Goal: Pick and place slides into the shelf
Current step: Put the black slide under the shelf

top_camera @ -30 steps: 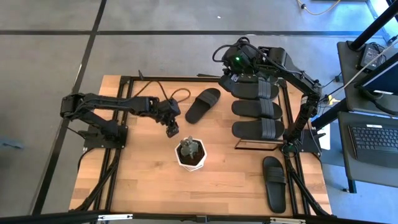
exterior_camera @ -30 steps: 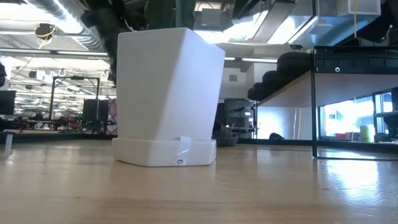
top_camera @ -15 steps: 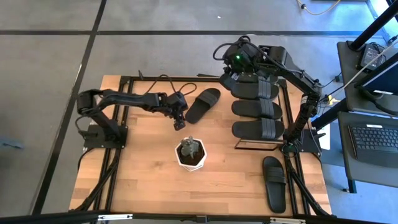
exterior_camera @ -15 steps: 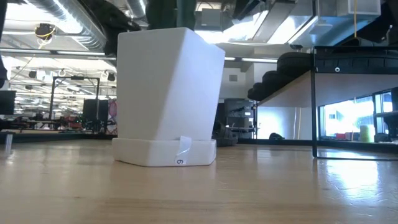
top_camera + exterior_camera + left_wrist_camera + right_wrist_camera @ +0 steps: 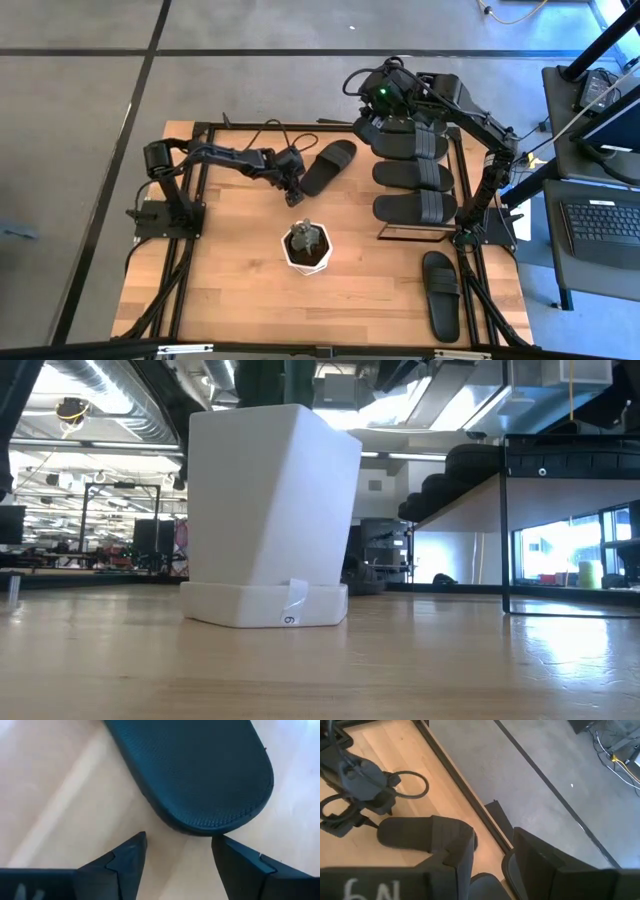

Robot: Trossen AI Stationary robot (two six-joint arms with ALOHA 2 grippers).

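Left jaws spread at the heel of a loose slide, right gripper parked over the shelf.

From above, my left gripper [image 5: 297,190] sits at the near end of the slide on the table [image 5: 328,167], fingers apart and empty; four slides [image 5: 415,176] lie on the shelf [image 5: 400,233], another slide [image 5: 441,292] sits on the tabletop past it, and my right gripper [image 5: 385,110] hovers at the shelf's far end, half-open, holding nothing I can see. The low view shows the white planter [image 5: 270,515] and the shelf with slides on it. My left wrist view has the sole's rounded end just beyond my fingertips [image 5: 127,855]. Risk, as I judge it: closing on just that edge could let the slide pivot or slip out, and the planter stands close to my swing toward the shelf.
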